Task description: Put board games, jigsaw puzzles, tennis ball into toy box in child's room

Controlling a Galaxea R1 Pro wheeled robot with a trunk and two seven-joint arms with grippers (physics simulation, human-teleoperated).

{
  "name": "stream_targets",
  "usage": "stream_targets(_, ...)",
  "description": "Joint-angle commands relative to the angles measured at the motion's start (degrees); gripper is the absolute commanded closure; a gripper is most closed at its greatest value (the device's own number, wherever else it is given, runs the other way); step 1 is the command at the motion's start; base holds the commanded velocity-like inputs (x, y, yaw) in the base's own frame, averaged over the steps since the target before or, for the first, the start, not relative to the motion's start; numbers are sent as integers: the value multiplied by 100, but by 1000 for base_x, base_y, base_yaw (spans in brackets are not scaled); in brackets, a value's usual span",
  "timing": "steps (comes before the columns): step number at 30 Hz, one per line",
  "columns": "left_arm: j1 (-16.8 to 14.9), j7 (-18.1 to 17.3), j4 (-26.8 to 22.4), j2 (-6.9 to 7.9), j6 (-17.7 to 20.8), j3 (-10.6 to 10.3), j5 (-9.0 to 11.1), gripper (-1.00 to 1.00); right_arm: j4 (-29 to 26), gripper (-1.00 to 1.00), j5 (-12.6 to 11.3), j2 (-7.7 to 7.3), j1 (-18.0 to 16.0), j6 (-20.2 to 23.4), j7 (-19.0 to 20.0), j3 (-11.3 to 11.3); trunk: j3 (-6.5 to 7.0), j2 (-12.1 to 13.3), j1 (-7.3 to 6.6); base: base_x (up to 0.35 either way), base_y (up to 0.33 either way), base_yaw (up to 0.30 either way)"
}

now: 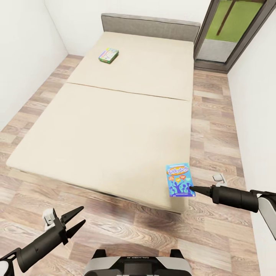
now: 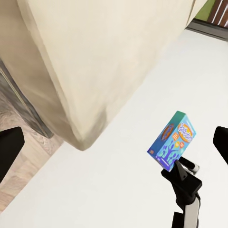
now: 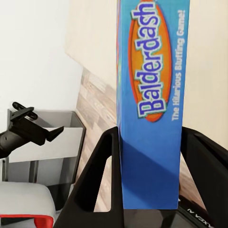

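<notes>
A small blue board game (image 1: pixel 179 180) marked "Balderdash" (image 3: pixel 152 95) is clamped at its lower edge by my right gripper (image 1: pixel 193 188), shut on it by the near right corner of the bed (image 1: pixel 96 126). In the left wrist view the blue box (image 2: pixel 173 140) hangs clear of the mattress corner, above the right gripper (image 2: pixel 180 172). A second board game (image 1: pixel 108 55), yellow, green and red, lies flat on the far left of the bed near the headboard. My left gripper (image 1: pixel 76 218) is open and empty over the floor in front of the bed.
The beige bed has a grey headboard (image 1: pixel 149 25) against the far wall. Wood-plank floor (image 1: pixel 214 126) runs in a strip along each side. White walls close in left and right, and a glass door (image 1: pixel 230 30) stands at the back right.
</notes>
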Motion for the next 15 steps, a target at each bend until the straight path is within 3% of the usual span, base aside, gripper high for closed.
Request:
stream_targets(1,1,-11,-1,0,23,5,1,-100,0,100,27,0,-3,14,34,-3,26,40,-22,0,0,0)
stream_targets(15,-3,-6,1,-3,22,5,1,-100,0,100,26,1,-3,14,-321,-7,408,601,-329,0,0,0)
